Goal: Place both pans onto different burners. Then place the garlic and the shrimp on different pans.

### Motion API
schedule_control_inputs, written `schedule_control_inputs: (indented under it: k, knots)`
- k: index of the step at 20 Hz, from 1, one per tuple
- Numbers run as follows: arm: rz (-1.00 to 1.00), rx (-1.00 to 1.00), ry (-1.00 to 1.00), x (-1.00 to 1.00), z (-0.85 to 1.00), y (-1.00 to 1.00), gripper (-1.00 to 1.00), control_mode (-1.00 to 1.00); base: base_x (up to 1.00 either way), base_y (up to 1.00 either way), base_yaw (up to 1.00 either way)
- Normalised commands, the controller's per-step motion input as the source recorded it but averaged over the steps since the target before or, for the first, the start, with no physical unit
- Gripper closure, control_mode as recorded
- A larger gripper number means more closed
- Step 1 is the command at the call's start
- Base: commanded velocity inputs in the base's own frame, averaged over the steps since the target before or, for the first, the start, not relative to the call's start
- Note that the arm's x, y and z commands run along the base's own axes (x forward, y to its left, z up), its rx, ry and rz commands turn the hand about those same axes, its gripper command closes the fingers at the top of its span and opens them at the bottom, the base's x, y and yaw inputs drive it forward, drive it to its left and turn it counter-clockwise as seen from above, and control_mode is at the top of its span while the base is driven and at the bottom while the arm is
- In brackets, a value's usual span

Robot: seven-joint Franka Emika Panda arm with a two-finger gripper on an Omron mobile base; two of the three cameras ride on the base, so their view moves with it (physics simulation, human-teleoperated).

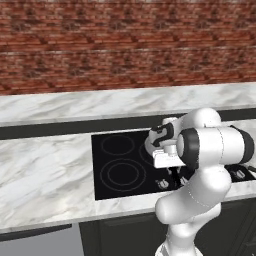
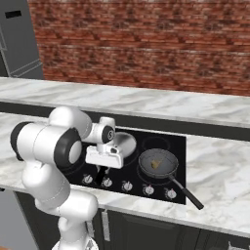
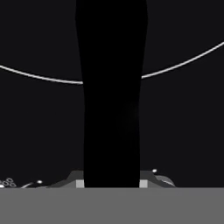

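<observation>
Setting: brick wall behind a marble counter (image 2: 215, 171) with a black glass cooktop (image 1: 107, 187).
Dark pan (image 2: 157, 164): sits on a right-hand burner, garlic (image 2: 156, 164) inside it.
Silver pan (image 2: 123, 142): on the cooktop just behind our hand, its black handle (image 3: 111, 96) running between the finger tips.
Gripper (image 2: 101, 177): low over the cooktop front, jaws closed on that handle.
Advice: we judge the silver pan should be centred on a ring (image 3: 39, 77) and set flat before we let go.
Shrimp: we cannot find it.
</observation>
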Motion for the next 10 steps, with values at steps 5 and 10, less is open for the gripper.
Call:
schedule_control_inputs:
  k: [5, 10]
  knots:
    - [0.0, 0.0, 0.0, 0.0, 0.0, 0.0, 1.0, -1.0, 0.0, 0.0, 0.0]
    - [0.0, 0.0, 0.0, 0.0, 0.0, 0.0, -1.0, -1.0, 0.0, 0.0, 0.0]
